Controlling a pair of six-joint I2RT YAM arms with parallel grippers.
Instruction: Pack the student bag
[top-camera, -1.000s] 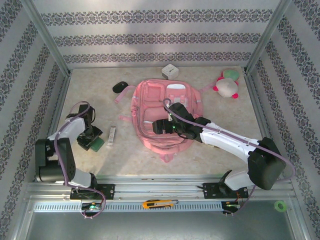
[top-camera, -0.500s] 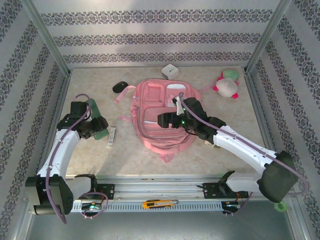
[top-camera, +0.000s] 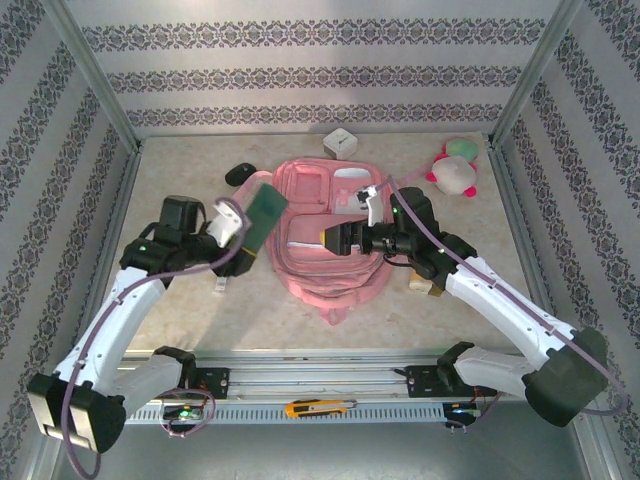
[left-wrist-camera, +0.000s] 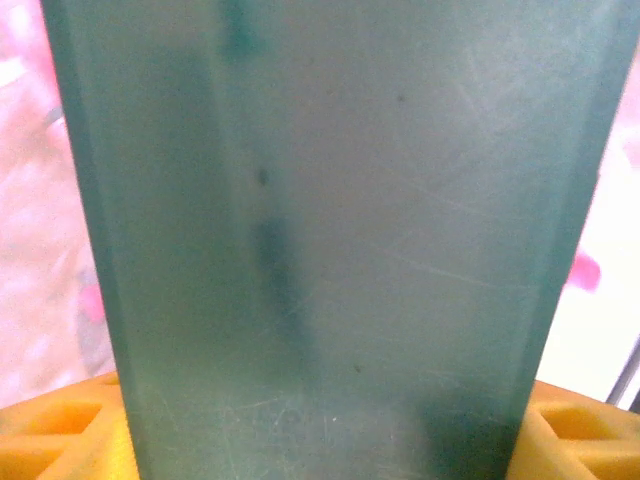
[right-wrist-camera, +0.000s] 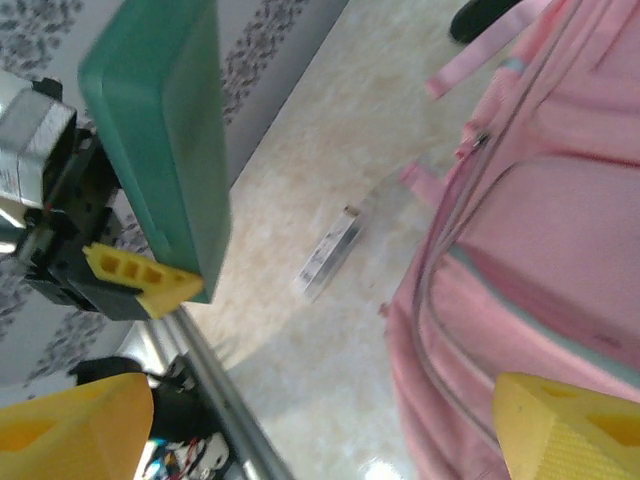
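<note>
The student bag (top-camera: 325, 275), a large pink backpack, lies flat at the table's middle, and its zipped pockets fill the right side of the right wrist view (right-wrist-camera: 540, 230). My left gripper (top-camera: 243, 246) is shut on a flat green case (top-camera: 263, 212), raised and tilted just off the bag's left edge. That case (left-wrist-camera: 330, 220) spans the left wrist view between the yellow fingertips (left-wrist-camera: 60, 440). It also appears in the right wrist view (right-wrist-camera: 160, 130). My right gripper (top-camera: 334, 238) hovers open over the bag's middle, facing left, with nothing between its fingers (right-wrist-camera: 70, 430).
A slim white packet (right-wrist-camera: 328, 252) lies on the table left of the bag. A black mouse (top-camera: 239, 174), a white cube (top-camera: 340, 143) and a pink-and-white plush toy (top-camera: 455, 168) sit along the back. A utility knife (top-camera: 318, 407) rests on the front rail.
My left arm lifted the green case off the table at the left and swung it right, up to the bag's edge. My right gripper rose and shifted slightly right, staying open.
</note>
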